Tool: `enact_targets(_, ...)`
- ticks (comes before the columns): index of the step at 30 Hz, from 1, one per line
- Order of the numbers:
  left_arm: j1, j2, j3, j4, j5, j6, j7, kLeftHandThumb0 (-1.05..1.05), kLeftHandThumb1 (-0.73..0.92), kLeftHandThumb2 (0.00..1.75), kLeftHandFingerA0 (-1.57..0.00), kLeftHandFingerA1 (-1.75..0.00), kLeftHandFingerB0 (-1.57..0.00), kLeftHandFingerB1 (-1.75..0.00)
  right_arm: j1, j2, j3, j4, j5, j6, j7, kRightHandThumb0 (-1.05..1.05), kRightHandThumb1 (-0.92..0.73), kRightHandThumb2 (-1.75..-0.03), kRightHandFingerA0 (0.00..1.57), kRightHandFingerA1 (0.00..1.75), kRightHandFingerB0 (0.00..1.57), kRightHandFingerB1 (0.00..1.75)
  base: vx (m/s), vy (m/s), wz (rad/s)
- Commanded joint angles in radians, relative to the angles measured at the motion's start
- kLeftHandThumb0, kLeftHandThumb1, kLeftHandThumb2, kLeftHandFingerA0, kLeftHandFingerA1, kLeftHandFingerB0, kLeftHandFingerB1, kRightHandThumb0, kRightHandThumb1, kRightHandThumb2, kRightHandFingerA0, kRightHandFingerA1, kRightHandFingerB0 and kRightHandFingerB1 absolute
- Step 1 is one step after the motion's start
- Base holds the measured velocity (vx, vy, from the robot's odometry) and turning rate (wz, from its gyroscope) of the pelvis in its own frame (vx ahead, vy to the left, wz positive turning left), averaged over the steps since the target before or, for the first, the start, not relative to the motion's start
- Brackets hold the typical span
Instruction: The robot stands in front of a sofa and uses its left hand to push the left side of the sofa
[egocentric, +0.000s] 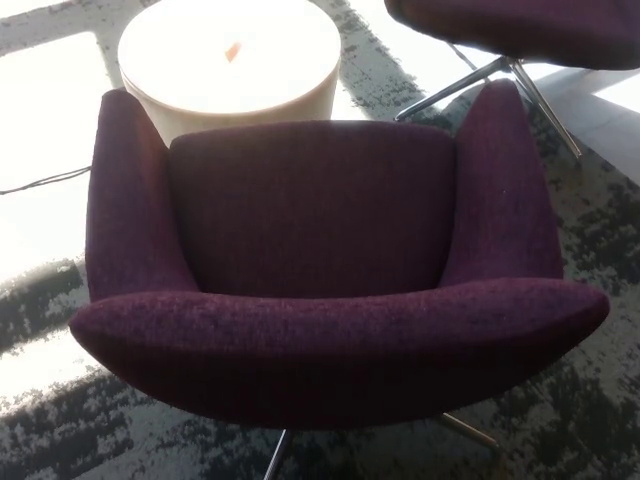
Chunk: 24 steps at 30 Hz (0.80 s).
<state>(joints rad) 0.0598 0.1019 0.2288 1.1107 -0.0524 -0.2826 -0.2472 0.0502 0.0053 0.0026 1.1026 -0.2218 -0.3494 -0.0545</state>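
Note:
A dark purple upholstered sofa chair (320, 260) fills the middle of the head view, seen from behind and above. Its curved backrest (340, 340) is nearest to me, the seat cushion (310, 205) lies beyond it, and the armrests rise at picture left (125, 200) and picture right (505, 190). Thin metal legs (275, 458) show under the backrest. Neither of my hands nor any part of my arms shows in this view.
A round white side table (230, 60) with a small orange item (232, 50) on top stands just beyond the chair. A second purple chair (520, 25) on metal legs (545, 95) is at the top right. A thin cable (40, 182) crosses the patterned grey carpet (590, 420) at left.

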Motion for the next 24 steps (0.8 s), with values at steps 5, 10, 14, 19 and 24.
enact_targets(5,-0.037,0.03,0.033,0.065,-0.035,-0.248,-0.121,-0.91,0.91,1.23,0.0,-0.14,0.0,-0.14,-0.036,-0.033,0.015,0.096,-0.024,-0.264,-0.143,-0.68,-0.74,-1.1,0.35,0.53,0.18,0.44,0.0,0.0,0.0)
enact_targets(10,-0.068,0.051,0.061,0.054,-0.061,-0.257,-0.123,-0.89,0.88,1.2,-0.03,-0.17,-0.03,-0.16,-0.046,-0.031,0.009,0.123,-0.005,-0.289,-0.135,-0.67,-0.73,-1.09,0.36,0.54,0.19,0.44,0.0,0.0,0.0)
enact_targets(14,-0.117,0.087,0.083,0.025,-0.08,-0.259,-0.133,-0.87,0.92,1.24,0.0,-0.16,0.0,-0.14,-0.051,-0.026,-0.012,0.139,0.02,-0.299,-0.126,-0.63,-0.7,-1.08,0.37,0.54,0.2,0.45,0.0,0.0,0.0)
enact_targets(19,-0.184,0.121,0.126,0.0,-0.12,-0.269,-0.181,-0.89,0.92,1.23,0.0,-0.13,0.0,-0.1,-0.058,-0.026,-0.022,0.148,0.021,-0.306,-0.131,-0.64,-0.71,-1.09,0.37,0.55,0.2,0.45,0.0,0.0,0.0)
enact_targets(24,-0.251,0.165,0.149,-0.049,-0.15,-0.233,-0.199,-0.84,0.92,1.26,0.0,-0.16,0.0,-0.15,-0.061,-0.029,-0.019,0.155,0.011,-0.302,-0.143,-0.65,-0.72,-1.09,0.36,0.54,0.2,0.45,0.0,0.0,0.0)
